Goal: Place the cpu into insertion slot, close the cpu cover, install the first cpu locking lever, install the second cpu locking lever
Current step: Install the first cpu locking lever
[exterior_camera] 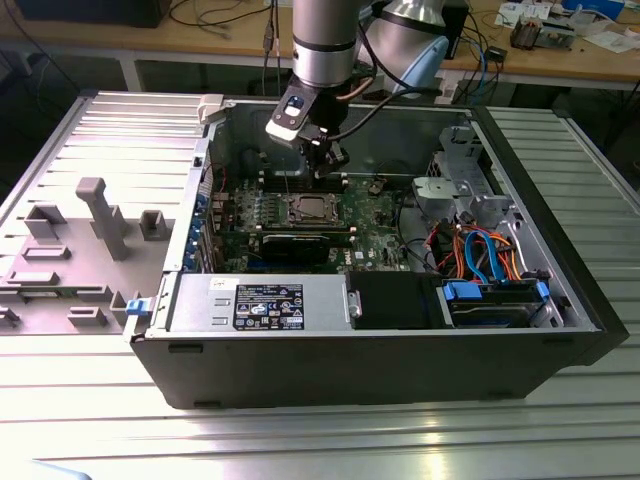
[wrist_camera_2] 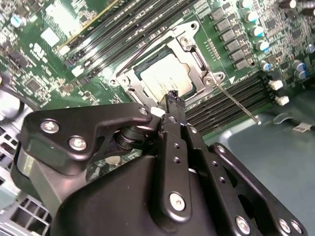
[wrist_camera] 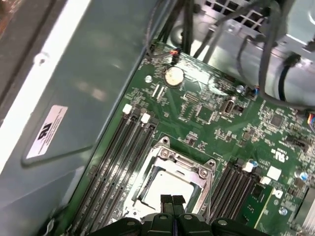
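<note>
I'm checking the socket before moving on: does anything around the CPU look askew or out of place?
In the second wrist view a thin locking lever juts diagonally from a corner of the cpu cover across the memory slots, apparently unlatched. The cpu sits square in its window.

Ribbed metal tabletop (exterior_camera: 300, 440), wooden workbench (exterior_camera: 590, 62) with cables (exterior_camera: 215, 15) behind
</note>
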Robot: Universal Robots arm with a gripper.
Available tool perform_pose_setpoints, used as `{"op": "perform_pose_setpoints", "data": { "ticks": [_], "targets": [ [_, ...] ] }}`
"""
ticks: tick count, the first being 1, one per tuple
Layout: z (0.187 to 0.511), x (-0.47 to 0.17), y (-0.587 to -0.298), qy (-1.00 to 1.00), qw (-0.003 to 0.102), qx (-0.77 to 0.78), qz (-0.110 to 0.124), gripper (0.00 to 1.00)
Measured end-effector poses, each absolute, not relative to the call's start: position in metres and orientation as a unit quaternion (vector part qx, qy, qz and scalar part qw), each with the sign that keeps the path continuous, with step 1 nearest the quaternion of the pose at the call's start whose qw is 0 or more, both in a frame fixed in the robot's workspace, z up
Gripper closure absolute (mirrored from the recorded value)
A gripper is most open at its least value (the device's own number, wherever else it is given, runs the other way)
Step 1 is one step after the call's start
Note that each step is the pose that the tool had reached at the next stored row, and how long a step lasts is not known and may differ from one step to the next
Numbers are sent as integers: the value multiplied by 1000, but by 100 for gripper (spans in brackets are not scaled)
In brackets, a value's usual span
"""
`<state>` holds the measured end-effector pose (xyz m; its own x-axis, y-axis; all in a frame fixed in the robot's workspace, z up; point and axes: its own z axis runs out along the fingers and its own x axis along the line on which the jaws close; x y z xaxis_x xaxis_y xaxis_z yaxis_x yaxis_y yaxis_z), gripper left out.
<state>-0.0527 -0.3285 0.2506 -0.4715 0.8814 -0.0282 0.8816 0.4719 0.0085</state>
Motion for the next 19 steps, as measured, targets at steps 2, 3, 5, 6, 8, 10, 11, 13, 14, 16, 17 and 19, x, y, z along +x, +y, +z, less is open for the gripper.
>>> {"op": "perform_pose_setpoints", "data": {
  "ticks": [2,3,5,6,8,10,11,13,14,16,17,19],
  "targets": [
    [251,-53,-329,867,14,498,-3,89],
    [250,-53,-329,872,14,490,-3,89],
    [250,-53,-329,878,14,478,-3,89],
    [250,-53,-329,881,14,472,-3,89],
    [250,-53,-329,892,14,452,-3,89],
    [250,-53,-329,899,15,437,-2,89],
    [250,-53,-329,902,15,432,-2,89],
    [250,-53,-329,909,15,417,-2,89],
    [250,-53,-329,912,15,411,-2,89],
    [250,-53,-329,918,15,397,-2,89],
    [250,-53,-329,922,15,387,-2,89],
    [250,-53,-329,928,15,373,-1,89]
  ]
}}
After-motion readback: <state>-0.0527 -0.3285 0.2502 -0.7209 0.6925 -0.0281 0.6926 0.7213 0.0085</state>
